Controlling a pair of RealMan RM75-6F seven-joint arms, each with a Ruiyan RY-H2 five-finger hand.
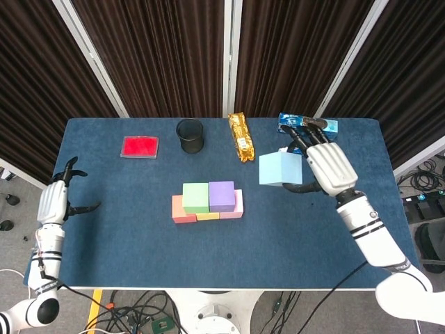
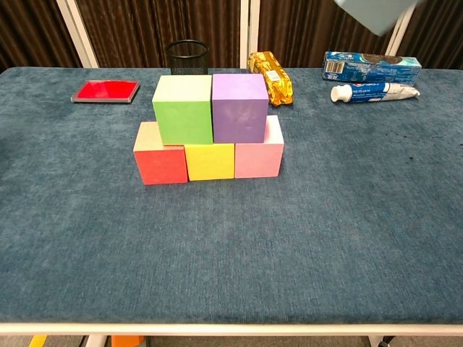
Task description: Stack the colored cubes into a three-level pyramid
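Right hand (image 1: 327, 167) grips the light blue cube (image 1: 280, 169) aloft, evidently to cap the green (image 1: 195, 197) and purple cubes (image 1: 222, 195); left hand (image 1: 54, 202) idle, fingers spread.

Red tray (image 1: 140, 146), black cup (image 1: 190, 136), toothpaste (image 2: 372, 92).

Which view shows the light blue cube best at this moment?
The head view: the light blue cube shows whole, held aloft by the right hand. The chest view catches only its lower corner at the top edge.
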